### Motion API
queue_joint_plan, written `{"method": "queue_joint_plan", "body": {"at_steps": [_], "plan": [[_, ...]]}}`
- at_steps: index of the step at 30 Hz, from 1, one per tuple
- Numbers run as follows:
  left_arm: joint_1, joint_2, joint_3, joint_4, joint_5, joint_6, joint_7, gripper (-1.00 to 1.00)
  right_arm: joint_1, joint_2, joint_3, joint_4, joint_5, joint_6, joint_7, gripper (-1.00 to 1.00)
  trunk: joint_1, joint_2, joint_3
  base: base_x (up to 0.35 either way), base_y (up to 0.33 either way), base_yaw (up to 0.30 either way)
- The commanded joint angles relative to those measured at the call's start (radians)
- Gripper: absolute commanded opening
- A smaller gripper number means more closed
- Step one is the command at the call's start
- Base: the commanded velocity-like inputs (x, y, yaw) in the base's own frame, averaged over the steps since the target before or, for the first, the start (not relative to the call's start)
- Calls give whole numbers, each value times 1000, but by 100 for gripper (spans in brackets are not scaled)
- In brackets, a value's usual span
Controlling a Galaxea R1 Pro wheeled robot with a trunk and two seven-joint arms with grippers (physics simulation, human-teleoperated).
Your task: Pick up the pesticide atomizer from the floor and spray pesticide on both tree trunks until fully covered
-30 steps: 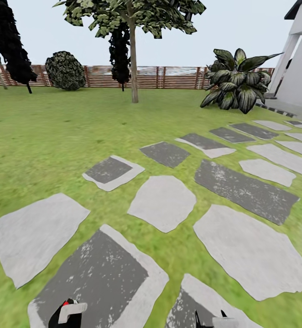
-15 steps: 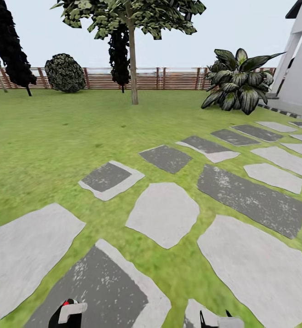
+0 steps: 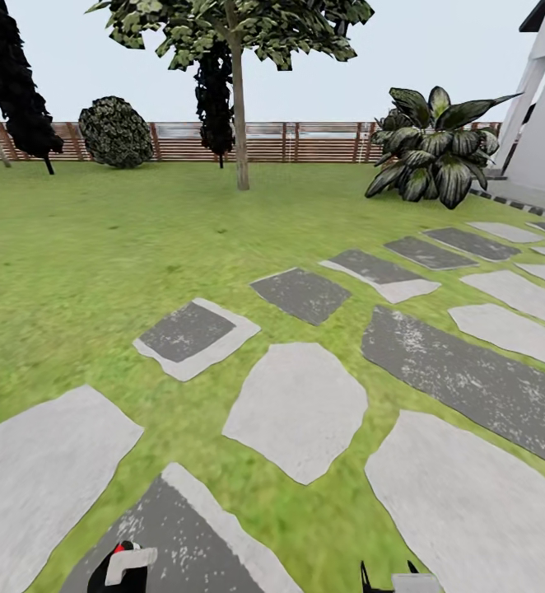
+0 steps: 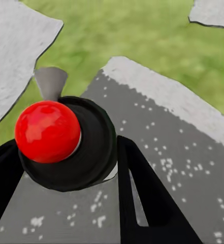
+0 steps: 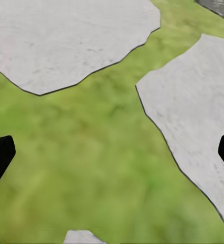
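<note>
The atomizer [image 4: 66, 142] sits between the jaws of the left gripper [image 4: 61, 168], which are clamped on its dark body; the red top points away from the jaws, above a dark paving stone [image 4: 183, 152]. The right gripper [image 5: 112, 152] has its jaws wide apart, with grass and part of a pale paving stone between them. One tree [image 3: 239, 99] stands far ahead on the lawn.

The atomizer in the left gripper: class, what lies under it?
Under the atomizer, held by the left gripper, lies a dark stepping stone edged by grass. The stone directly beneath is visible.
</note>
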Motion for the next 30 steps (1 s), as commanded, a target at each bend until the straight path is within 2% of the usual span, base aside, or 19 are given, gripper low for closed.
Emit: {"method": "queue_joint_plan", "body": {"at_steps": [1,24,30], "plan": [[0,0,0,0,0,0,-1,-100,0,0,0,1,0,0,0,100,0,0,0,342,0,0],[1,-2,0,0,0,-1,-1,-100,0,0,0,1,1,1,0,100,0,0,0,342,0,0],[0,-2,0,0,0,0,-2,-100,0,1,0,1,1,1,0,100,0,0,0,342,0,129]]}}
